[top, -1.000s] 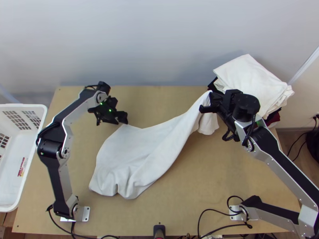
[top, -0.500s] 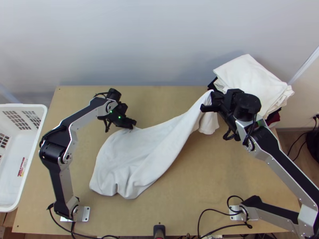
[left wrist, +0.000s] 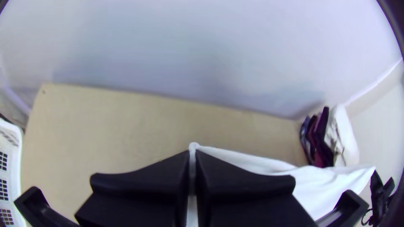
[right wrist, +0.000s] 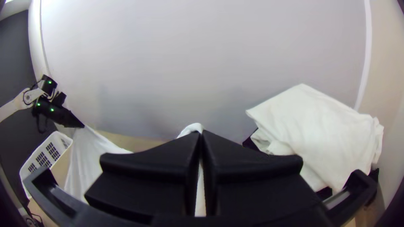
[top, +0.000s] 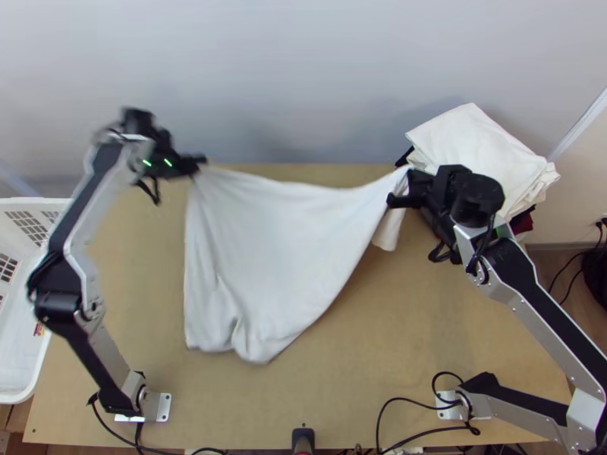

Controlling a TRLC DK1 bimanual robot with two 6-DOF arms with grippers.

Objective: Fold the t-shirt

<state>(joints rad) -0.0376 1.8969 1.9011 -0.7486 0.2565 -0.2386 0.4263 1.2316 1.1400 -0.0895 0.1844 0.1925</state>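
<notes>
White t-shirt [top: 273, 250] is lifted between left gripper [left wrist: 192, 154] and right gripper [right wrist: 201, 134], both closed on its cloth; all folding (I judge) is left.

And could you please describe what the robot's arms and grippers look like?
The left arm and right arm have silver-grey and black links, black joints and black cables. The left gripper and right gripper are black with two wide, flat fingers each. Small green lights show near the left one.
</notes>
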